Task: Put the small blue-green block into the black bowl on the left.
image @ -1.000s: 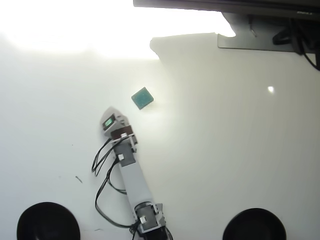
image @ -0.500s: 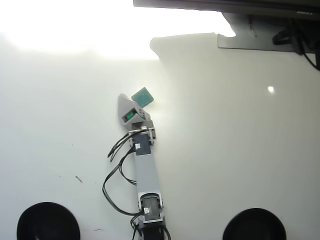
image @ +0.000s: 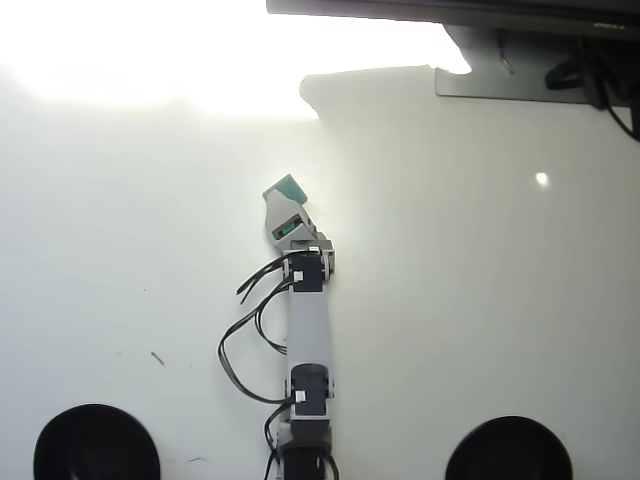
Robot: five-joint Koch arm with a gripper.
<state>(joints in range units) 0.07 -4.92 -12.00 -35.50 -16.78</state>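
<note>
In the overhead view the small blue-green block (image: 287,185) lies on the white table, and only its far corner shows. My gripper (image: 280,203) hangs directly over the block and covers most of it. Only one grey jaw shape with a green light is visible from above, so I cannot tell whether it is open or shut. The arm stretches straight up the picture from the bottom edge. The black bowl (image: 96,443) sits at the bottom left, far from the gripper.
A second, look-alike black bowl (image: 509,449) sits at the bottom right. A grey stand base (image: 500,78) and dark cables (image: 600,70) fill the top right corner. Loose black arm wires (image: 245,335) loop left of the arm. Strong glare washes out the top left.
The arm has swung to the right and stretched forward. The gripper moved from left of the block to right above it, hiding most of it. The block has not shifted.
</note>
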